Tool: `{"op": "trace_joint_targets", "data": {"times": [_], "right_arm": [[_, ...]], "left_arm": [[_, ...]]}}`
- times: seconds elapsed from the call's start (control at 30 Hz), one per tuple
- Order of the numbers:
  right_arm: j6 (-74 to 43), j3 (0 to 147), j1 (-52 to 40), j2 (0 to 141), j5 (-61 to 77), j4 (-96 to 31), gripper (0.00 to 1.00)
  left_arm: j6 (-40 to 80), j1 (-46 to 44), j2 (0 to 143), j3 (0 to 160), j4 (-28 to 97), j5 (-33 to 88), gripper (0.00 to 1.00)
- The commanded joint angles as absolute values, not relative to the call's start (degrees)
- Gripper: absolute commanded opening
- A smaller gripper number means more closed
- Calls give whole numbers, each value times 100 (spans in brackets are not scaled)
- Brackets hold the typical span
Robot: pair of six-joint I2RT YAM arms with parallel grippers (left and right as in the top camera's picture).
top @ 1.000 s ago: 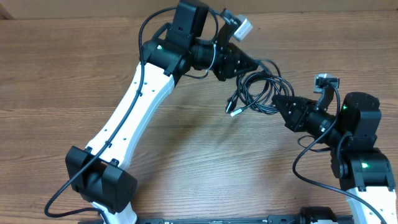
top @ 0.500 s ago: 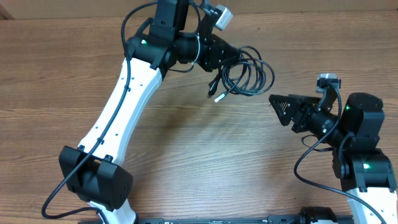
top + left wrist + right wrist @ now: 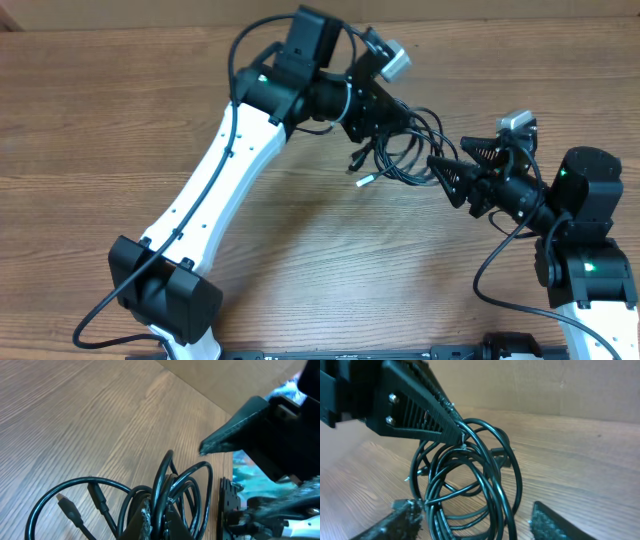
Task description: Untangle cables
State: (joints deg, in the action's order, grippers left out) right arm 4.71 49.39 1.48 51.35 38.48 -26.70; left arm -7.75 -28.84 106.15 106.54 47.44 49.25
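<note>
The cables (image 3: 402,152) are a bundle of thin black loops hanging over the wooden table. My left gripper (image 3: 403,122) is shut on the top of the cables (image 3: 172,487), its fingertips (image 3: 142,519) pinching several strands. Two plug ends (image 3: 67,507) dangle to the left, one showing silver from above (image 3: 366,182). My right gripper (image 3: 446,180) stands open at the coil's right side. From the right wrist, the cables (image 3: 470,475) hang between my right gripper (image 3: 475,521) fingers, the left pad (image 3: 400,520) touching the strands and the right pad (image 3: 555,522) apart from them.
The wooden table (image 3: 110,110) extends left and front of both arms. A light board wall (image 3: 530,385) stands behind the bundle. The right arm's base (image 3: 585,270) sits at the table's front right, the left arm's base (image 3: 165,300) at the front left.
My right gripper has opened. The left arm carried the bundle away to the left, then back right, so the coil now hangs between the right fingers.
</note>
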Motion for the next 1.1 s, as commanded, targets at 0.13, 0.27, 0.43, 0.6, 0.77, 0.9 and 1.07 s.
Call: {"op": "trace_joint_targets", "data": {"times": [0.13, 0.27, 0.43, 0.6, 0.77, 0.9, 1.07], "right_arm": [[1103, 4947, 163, 5109, 3546, -2956, 48], [1100, 4947, 161, 5214, 3660, -3050, 47], [1098, 4947, 161, 5317, 3830, -3085, 39], [1070, 4947, 161, 5400, 3830, -3146, 10], [860, 4950, 165, 5328, 3863, -3135, 4], [517, 4950, 174, 5061, 3647, -3129, 4], [-69, 4950, 174, 4598, 2593, -3131, 4]], "left_arm": [[-1048, -2967, 10412, 10787, 4613, 5360, 4], [-980, -2971, 10412, 10787, 4460, 5555, 4], [-762, -2974, 10412, 10787, 4355, 5594, 4], [-760, -2971, 10412, 10787, 4261, 5872, 4], [-644, -2965, 10412, 10787, 4281, 5496, 4], [82, -2943, 10412, 10787, 4283, 4381, 4], [1079, -2856, 10412, 10787, 4418, 3020, 4]]}}
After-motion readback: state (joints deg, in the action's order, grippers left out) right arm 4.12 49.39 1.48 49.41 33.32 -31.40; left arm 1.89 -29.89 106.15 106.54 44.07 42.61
